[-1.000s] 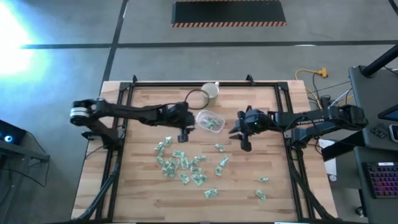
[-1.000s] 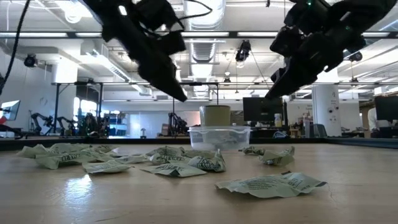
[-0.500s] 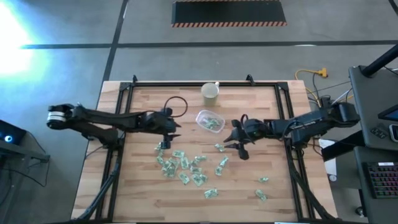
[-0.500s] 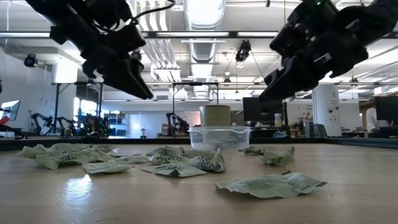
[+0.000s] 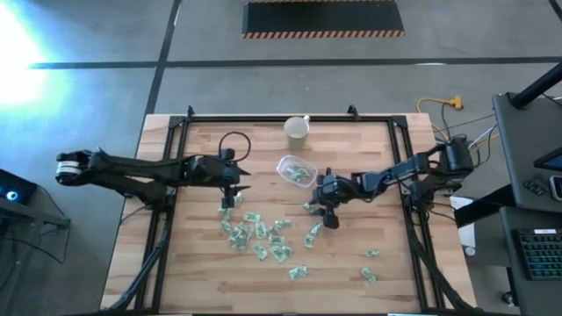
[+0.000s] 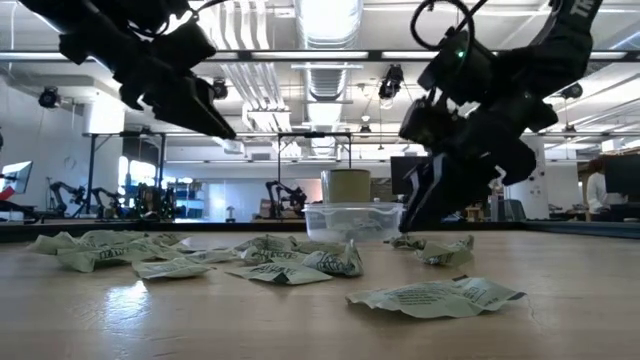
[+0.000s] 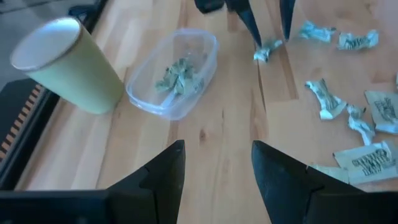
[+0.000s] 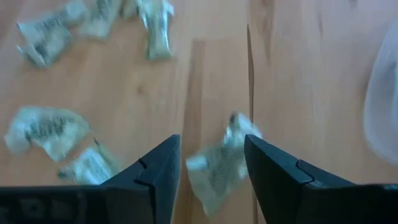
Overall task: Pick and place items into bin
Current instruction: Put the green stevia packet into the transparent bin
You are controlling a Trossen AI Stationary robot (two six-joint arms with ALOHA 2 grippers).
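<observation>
Several pale-green-and-white packets (image 5: 259, 235) lie scattered on the wooden table. The clear bin (image 5: 297, 170) stands at the table's middle, toward the far side, with a few packets (image 7: 177, 76) inside. My right gripper (image 5: 318, 208) is low over the table, just near of the bin, and open. One packet (image 8: 221, 163) lies on the wood between its fingertips; I cannot tell whether they touch it. My left gripper (image 5: 232, 193) hangs open with nothing in it above the table, left of the bin and over the far-left edge of the scatter.
A pale cream cup (image 5: 297, 130) stands beyond the bin near the far edge. Two more packets (image 5: 369, 263) lie toward the near right corner. A black frame rail (image 5: 263, 118) runs around the table. Bare wood shows between the bin and the left gripper.
My left gripper has drawn back from beside the bin toward the table's left edge, staying up in the air. My right gripper has come down and toward the near left, from beside the bin to the packet lying just near of it.
</observation>
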